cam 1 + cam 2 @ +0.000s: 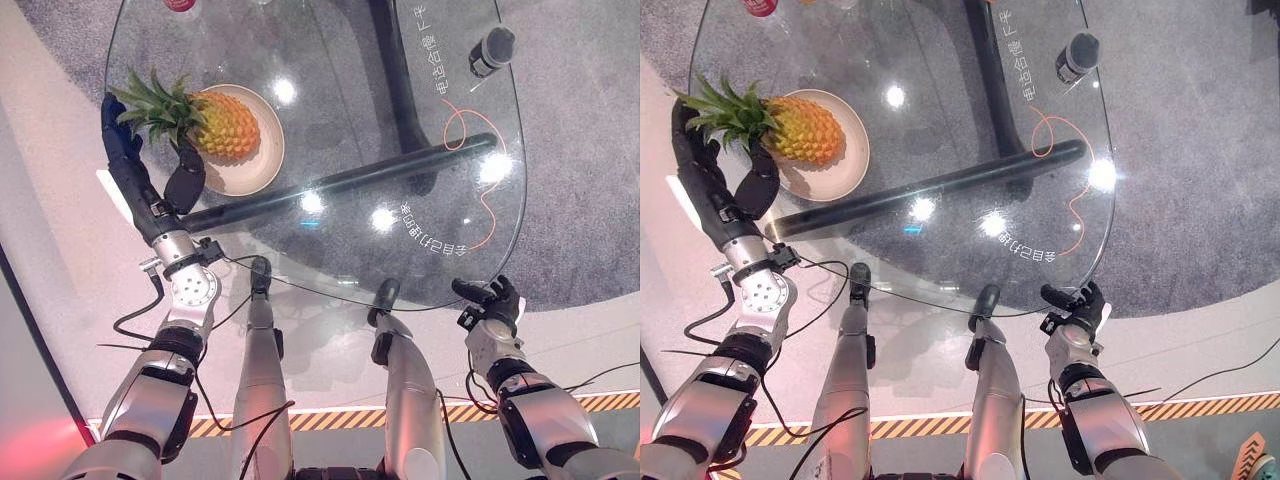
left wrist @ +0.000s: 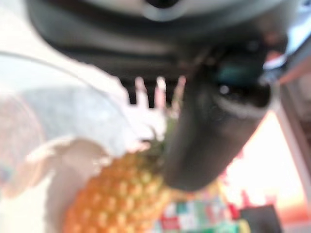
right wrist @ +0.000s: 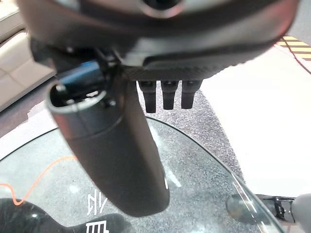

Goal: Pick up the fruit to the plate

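The knobbly orange pineapple [image 1: 222,124] lies on the round beige plate [image 1: 262,160] on the glass surface [image 1: 420,150]; left hand [image 1: 150,180] open beside its spiky crown, right hand [image 1: 492,300] relaxed

White mirrored characters (illegible) show on the glass table [image 1: 350,100].

Glossy glass counter [image 1: 420,130] throwing glare, rough-skinned pineapple [image 1: 225,125] on a smooth matt plate [image 1: 262,165], coarse grey carpet [image 1: 580,150] beneath.
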Motion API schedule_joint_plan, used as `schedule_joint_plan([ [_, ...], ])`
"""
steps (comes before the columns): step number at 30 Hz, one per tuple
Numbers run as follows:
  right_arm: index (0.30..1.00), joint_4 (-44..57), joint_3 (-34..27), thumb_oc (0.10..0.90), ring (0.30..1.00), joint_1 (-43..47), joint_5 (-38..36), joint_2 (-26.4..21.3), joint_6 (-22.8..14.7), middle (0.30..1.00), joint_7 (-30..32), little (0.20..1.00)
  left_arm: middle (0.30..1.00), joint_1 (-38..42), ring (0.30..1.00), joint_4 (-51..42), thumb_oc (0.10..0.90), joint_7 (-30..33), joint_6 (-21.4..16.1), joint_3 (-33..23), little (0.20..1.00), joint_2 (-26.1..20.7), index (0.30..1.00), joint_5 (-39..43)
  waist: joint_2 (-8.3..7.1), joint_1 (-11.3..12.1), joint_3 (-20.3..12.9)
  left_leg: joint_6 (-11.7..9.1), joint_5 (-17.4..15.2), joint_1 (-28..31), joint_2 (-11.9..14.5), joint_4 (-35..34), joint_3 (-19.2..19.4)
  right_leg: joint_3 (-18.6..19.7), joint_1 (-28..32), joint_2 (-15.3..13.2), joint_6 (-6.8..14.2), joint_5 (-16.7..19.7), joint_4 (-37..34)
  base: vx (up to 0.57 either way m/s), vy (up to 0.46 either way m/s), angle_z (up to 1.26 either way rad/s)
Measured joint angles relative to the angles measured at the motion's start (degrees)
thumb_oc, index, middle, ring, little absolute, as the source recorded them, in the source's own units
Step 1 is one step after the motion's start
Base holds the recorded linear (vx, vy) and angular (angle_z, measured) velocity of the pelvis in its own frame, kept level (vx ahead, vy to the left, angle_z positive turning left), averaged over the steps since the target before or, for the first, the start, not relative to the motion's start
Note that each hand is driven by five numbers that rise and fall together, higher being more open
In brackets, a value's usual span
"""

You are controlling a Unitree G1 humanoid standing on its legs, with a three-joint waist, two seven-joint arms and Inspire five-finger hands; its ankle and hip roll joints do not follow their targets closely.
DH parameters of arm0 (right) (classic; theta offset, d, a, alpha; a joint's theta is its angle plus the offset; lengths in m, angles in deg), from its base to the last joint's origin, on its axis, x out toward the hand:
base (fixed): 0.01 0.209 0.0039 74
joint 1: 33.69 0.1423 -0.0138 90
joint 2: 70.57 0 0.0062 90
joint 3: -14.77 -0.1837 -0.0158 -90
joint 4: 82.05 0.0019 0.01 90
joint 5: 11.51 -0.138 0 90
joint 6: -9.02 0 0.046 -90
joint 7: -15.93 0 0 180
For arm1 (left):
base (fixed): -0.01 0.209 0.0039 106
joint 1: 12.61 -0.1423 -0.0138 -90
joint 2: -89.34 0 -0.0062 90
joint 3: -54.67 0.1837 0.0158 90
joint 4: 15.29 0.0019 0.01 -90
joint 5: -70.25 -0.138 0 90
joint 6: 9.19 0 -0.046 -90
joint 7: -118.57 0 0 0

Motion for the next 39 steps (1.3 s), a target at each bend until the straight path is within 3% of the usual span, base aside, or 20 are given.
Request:
schedule_joint_plan([
  [13, 0.900, -0.02, -0.32, 0.800, 0.900, -0.01, 0.02, 0.00, 0.01, 0.900, 0.01, 0.900, 0.900, 0.19, 0.900, -2.77, 0.800, -0.64, -0.98, 3.19, 0.900, 0.13, 0.900, -3.14, 0.21, -0.04, 0.01, 0.09, -0.09, -0.09, -0.07, -0.04, 0.14, 0.05, -0.16, -0.10, 0.03, -0.09, -0.01, 0.01, 0.001, 0.00],
  [39, 0.900, -0.02, -0.96, 0.800, 0.900, -0.54, 0.03, -0.01, -0.40, 0.900, 0.05, 0.900, 0.900, -3.99, 0.900, -3.81, 0.800, -1.46, -0.96, 3.38, 0.900, 1.00, 0.900, -3.59, 0.94, 0.13, -0.04, 0.10, -0.11, -0.10, -0.39, 0.05, 0.03, 0.04, -0.61, -0.67, 0.51, -1.00, 1.37, 0.00, -0.001, 0.00],
])
